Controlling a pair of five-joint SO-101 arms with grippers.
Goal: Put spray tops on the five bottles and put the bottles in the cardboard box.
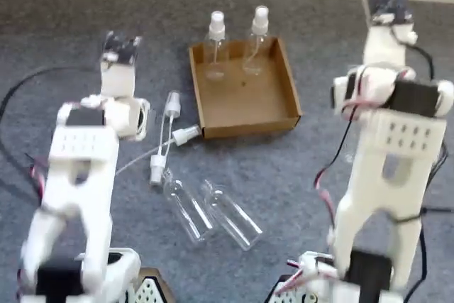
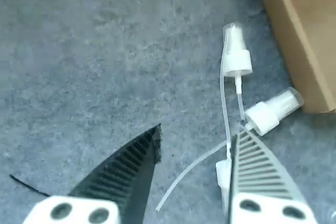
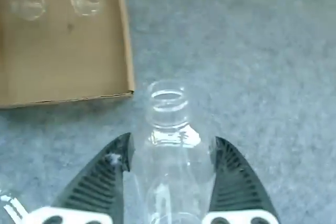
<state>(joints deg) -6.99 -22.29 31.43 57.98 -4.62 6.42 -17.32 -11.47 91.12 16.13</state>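
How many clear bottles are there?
5: two clear plastic bottles with spray tops stand in the brown cardboard box, two topless lie on grey carpet, one bottle sits in the right gripper.

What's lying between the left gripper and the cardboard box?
Loose spray tops lie between the left gripper and the cardboard box, shown in the left wrist view.

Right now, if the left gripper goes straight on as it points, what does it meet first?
Probably the loose spray tops with their tubes: they lie ahead of the open left gripper. The spray tops sit close beside that line; depth is unclear.
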